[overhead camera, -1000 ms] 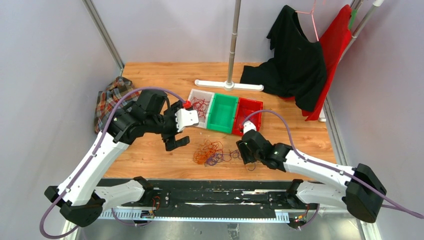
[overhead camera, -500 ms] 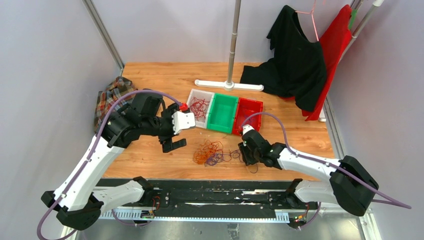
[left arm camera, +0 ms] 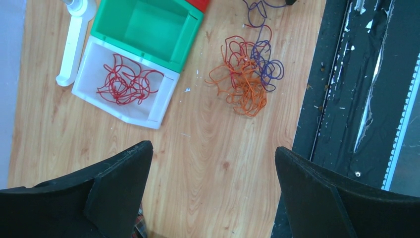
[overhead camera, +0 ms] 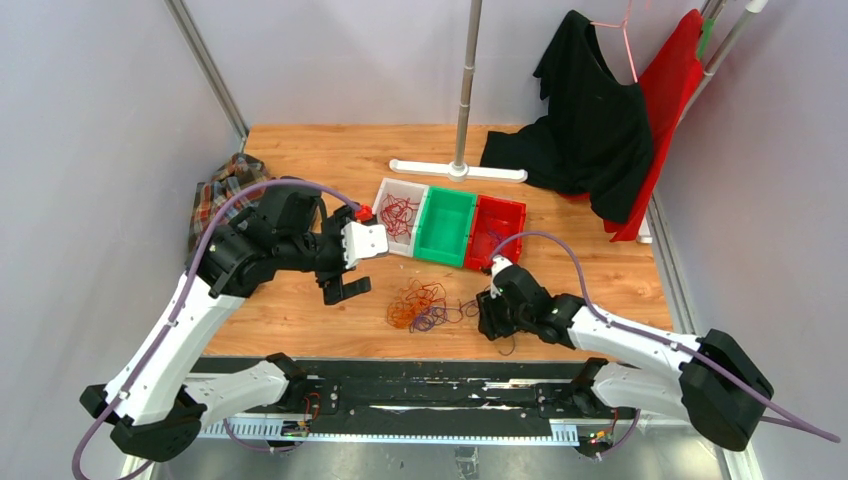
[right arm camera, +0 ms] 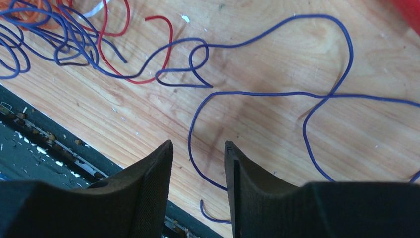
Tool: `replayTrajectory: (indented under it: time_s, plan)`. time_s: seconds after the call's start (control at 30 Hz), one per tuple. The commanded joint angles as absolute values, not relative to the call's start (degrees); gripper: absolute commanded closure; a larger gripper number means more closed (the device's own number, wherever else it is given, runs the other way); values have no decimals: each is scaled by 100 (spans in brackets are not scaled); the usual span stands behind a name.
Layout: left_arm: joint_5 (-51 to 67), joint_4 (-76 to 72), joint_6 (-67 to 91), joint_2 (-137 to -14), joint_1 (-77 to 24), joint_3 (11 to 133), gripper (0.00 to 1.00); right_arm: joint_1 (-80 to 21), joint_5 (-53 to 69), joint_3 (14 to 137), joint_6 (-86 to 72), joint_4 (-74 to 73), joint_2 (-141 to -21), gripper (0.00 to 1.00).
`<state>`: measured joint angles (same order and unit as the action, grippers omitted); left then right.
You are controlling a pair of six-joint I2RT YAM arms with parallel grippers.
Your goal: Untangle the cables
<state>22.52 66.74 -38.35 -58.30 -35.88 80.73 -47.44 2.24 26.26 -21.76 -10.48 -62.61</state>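
Note:
The cables lie as a loose orange, red and purple clump on the wooden table, in front of the bins. In the left wrist view the cables sit far ahead of my left gripper, which is wide open over bare wood. In the top view the left gripper hovers left of the clump. My right gripper is low at the clump's right side. Its jaws stand apart, and a loop of purple cable runs between them unclamped. More red cables lie in the white bin.
White bin, green bin and red bin stand in a row behind the clump. A plaid cloth lies far left. A pole stand base and hanging black and red garments are at the back. A black rail runs along the near edge.
The left arm has hardly moved, still open. The right gripper has shifted a little at the purple strand, its jaws narrowing then widening a bit.

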Motion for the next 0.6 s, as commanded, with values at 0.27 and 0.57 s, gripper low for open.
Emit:
replayTrajectory:
  time_s: [0.27, 0.57]
  plan:
    - [2382, 6745, -3768, -5774, -3621, 8379, 2, -4753, 507, 2559, -2266, -1484, -6476, 61]
    - [2374, 6748, -3787, -5710, -3619, 8363, 2, -4913, 448, 2919, -2400, -1748, -6766, 94]
